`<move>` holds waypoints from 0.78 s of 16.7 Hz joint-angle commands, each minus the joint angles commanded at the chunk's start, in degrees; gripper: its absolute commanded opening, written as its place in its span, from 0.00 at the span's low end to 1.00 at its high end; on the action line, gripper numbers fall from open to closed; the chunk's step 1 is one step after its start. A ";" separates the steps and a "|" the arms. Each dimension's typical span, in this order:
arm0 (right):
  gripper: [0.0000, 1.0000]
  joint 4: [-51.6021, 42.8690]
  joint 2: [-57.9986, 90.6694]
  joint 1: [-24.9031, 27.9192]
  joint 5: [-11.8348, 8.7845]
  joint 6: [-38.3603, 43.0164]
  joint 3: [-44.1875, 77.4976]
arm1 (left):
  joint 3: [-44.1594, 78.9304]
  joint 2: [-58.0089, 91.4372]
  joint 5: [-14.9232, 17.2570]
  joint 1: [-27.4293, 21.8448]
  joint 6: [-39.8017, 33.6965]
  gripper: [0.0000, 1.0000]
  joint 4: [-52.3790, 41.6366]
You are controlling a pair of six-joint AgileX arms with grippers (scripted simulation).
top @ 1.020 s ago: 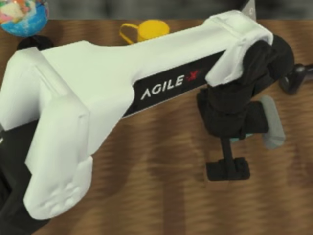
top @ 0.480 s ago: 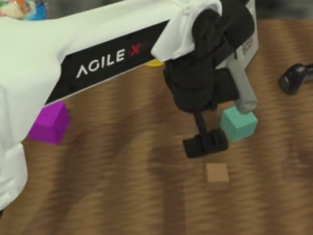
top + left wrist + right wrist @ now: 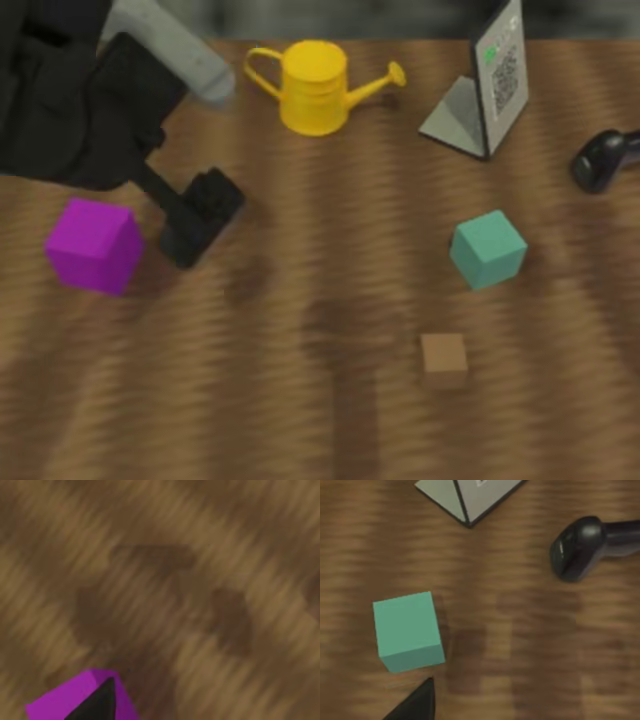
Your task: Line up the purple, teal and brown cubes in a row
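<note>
Left gripper (image 3: 200, 218) beside the purple cube (image 3: 93, 245), empty; finger gap unclear, cube untouched and waiting.

Purple cube (image 3: 93, 245) left; teal cube (image 3: 488, 249), brown cube (image 3: 444, 359) right.

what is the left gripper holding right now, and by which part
Nothing. The left gripper hangs beside the purple cube, apart from it; the teal cube and brown cube sit free on the table.
</note>
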 joint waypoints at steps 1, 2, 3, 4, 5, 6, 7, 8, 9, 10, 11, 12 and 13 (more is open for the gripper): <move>1.00 -3.28 6.26 1.00 0.00 -0.06 4.75 | -6.12 -6.79 -0.08 2.77 -1.71 1.00 3.50; 1.00 -6.78 12.80 2.06 0.00 -0.13 9.73 | -12.27 -13.54 -0.14 5.48 -3.38 1.00 7.00; 1.00 -10.00 18.68 3.05 -0.01 -0.19 14.25 | -18.36 -20.17 -0.19 8.10 -4.99 1.00 10.47; 1.00 -13.35 24.66 4.07 -0.03 -0.25 18.92 | -24.34 -26.60 -0.21 10.62 -6.56 1.00 13.91; 1.00 -16.36 29.89 5.01 -0.05 -0.31 23.13 | -30.07 -32.69 -0.22 13.00 -8.04 1.00 17.28; 1.00 -19.45 35.15 5.97 -0.07 -0.37 27.50 | -35.45 -38.41 -0.20 15.24 -9.45 1.00 20.56; 1.00 -22.17 39.79 6.83 -0.09 -0.42 31.46 | -40.42 -43.78 -0.16 17.33 -10.80 1.00 23.75; 1.00 -24.91 44.55 7.70 -0.09 -0.48 35.57 | -45.01 -48.79 -0.09 19.29 -12.09 1.00 26.84; 1.00 -27.27 48.79 8.46 -0.09 -0.53 39.23 | -49.26 -53.40 -0.01 21.09 -13.30 1.00 29.81; 1.00 -29.58 53.06 9.22 -0.09 -0.59 42.94 | -53.14 -57.62 0.09 22.73 -14.44 1.00 32.62; 1.00 -31.54 56.73 9.86 -0.07 -0.63 46.14 | -56.61 -61.45 0.20 24.21 -15.51 1.00 35.25; 1.00 -33.40 60.26 10.49 -0.05 -0.68 49.24 | -59.63 -64.94 0.31 25.53 -16.49 1.00 37.68; 1.00 -34.99 63.23 11.04 -0.02 -0.72 51.93 | -62.21 -68.05 0.42 26.69 -17.38 1.00 39.87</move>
